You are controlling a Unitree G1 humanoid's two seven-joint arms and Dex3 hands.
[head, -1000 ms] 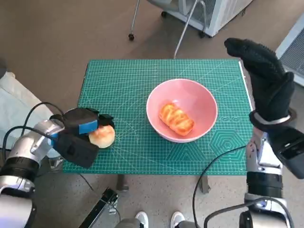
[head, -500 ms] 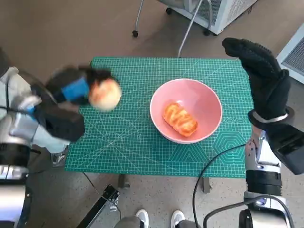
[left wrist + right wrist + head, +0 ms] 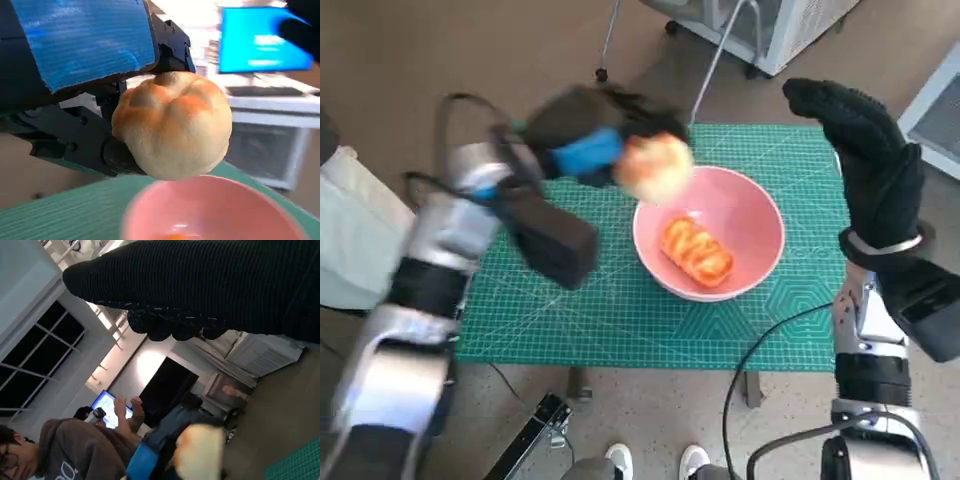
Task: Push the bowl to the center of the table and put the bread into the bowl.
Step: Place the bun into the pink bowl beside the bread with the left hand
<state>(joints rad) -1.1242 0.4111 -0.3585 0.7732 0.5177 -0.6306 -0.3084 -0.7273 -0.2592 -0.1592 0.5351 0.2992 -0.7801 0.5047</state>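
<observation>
round bun point(image 3: 655, 165) | gripped in left hand point(image 3: 582, 150) fingers | over bowl point(image 3: 760, 215) rim

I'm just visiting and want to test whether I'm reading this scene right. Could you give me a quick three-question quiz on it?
1. True or false: the pink bowl on the green mat already has a piece of bread in it.
2. Which hand holds the round bun? A) left hand B) right hand C) neither
3. Fill in: the bun is held in the air over the bowl's ____.

Key: 1 true; 2 A; 3 rim.
</observation>
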